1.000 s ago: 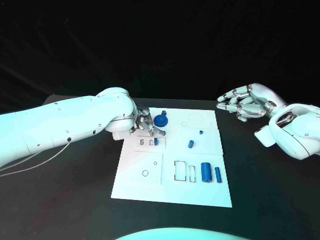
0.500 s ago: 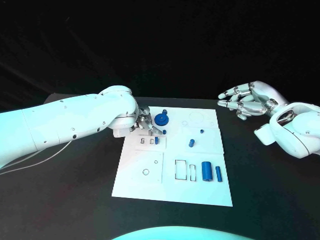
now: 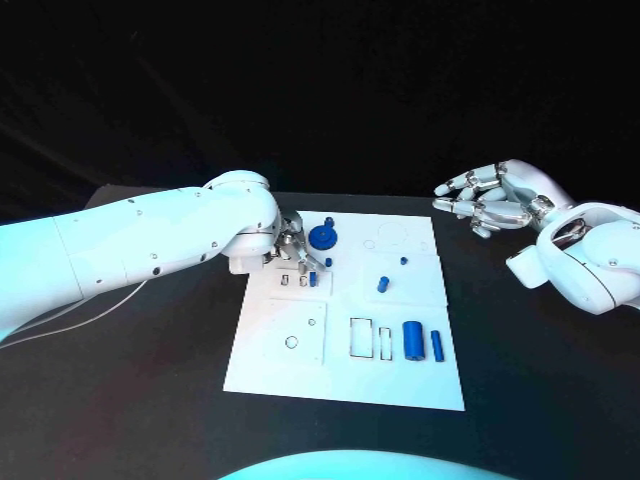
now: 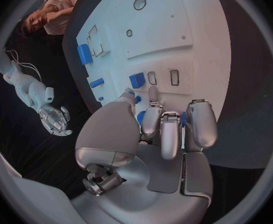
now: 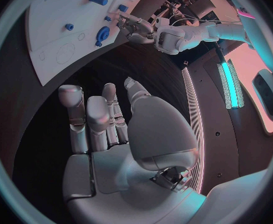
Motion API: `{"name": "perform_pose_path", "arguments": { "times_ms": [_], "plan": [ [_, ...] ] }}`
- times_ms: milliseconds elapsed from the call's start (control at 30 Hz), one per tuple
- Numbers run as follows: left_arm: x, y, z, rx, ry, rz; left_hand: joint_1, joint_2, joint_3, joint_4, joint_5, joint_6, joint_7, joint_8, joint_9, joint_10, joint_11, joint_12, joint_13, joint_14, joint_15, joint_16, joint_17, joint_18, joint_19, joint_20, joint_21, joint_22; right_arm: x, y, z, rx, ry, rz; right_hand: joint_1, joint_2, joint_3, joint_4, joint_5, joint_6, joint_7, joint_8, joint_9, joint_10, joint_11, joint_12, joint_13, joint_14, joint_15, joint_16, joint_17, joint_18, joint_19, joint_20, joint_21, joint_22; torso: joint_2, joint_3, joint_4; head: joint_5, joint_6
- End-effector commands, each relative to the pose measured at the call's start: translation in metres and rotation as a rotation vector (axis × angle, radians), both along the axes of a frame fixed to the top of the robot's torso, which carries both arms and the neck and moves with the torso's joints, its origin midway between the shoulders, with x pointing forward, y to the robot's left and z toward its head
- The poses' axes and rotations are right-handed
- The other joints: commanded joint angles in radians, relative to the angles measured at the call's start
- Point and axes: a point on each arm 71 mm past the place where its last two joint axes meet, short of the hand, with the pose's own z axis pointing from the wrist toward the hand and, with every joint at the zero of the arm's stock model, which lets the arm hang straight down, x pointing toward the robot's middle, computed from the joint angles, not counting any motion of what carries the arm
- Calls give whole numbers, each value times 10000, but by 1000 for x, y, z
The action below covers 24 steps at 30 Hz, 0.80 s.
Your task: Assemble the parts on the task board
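Note:
The white task board (image 3: pixel 284 345) lies in the middle of the table. A blue gear (image 3: pixel 323 238) stands near its far left corner. My left hand (image 3: pixel 294 250) hovers right beside the gear with its fingers (image 4: pixel 163 129) curled down. Blue shows between those fingers, and I cannot tell whether they hold anything. A small blue block (image 4: pixel 137 79) sits by two narrow slots (image 4: pixel 174 77). Small blue pieces (image 3: pixel 382 285) lie mid-board, and two blue cylinders (image 3: pixel 411 337) lie near the front. My right hand (image 3: pixel 490 203) hangs off the board's far right corner, fingers apart, holding nothing.
The board has round outlines (image 3: pixel 392 238) at its far right and a small ring mark (image 3: pixel 290 344) at front left. Black table (image 3: pixel 133 400) surrounds the board on all sides. My left forearm (image 3: pixel 133 245) stretches across the table's left part.
The left hand has shifted slightly toward the near side beside the gear. The right hand has stayed nearly still.

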Motion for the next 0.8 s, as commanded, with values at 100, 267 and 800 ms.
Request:
{"name": "perform_pose_path", "arguments": {
  "times_ms": [100,267,800],
  "plan": [
    [-3,-4,-3,8,436,-266,126,32,74,4,8,66,31,-60,6,-75,-7,-85,-49,946,79,-50,2249,-99,-66,32,-24,-32,0,1,0,-15,47,5,30,21,17,25,45,-62,10,34,-15,34,2,-66,-8,-29,16,-21,-12,124,-5,1,-31,-8,3,10,2,4,-35],
    [-3,-3,-4,23,516,-274,190,56,132,4,10,73,34,-83,9,-88,-4,-101,-62,946,82,-50,2252,-100,-67,35,-22,-27,0,2,-1,-90,119,-1,23,24,18,34,47,-66,10,36,-18,33,3,-73,-21,-30,16,-39,-24,131,-20,1,-74,-40,-5,7,8,-4,-58],
    [-5,-4,-5,-3,803,-353,283,157,273,15,9,180,13,-83,43,-34,-17,-67,26,962,76,-28,2299,-111,-39,37,6,40,2,4,-2,-140,138,12,23,31,23,41,54,-64,8,43,-20,30,2,-83,-40,-32,17,-66,-42,137,-29,1,-117,-71,2,6,8,-28,-54]
  ]
}}
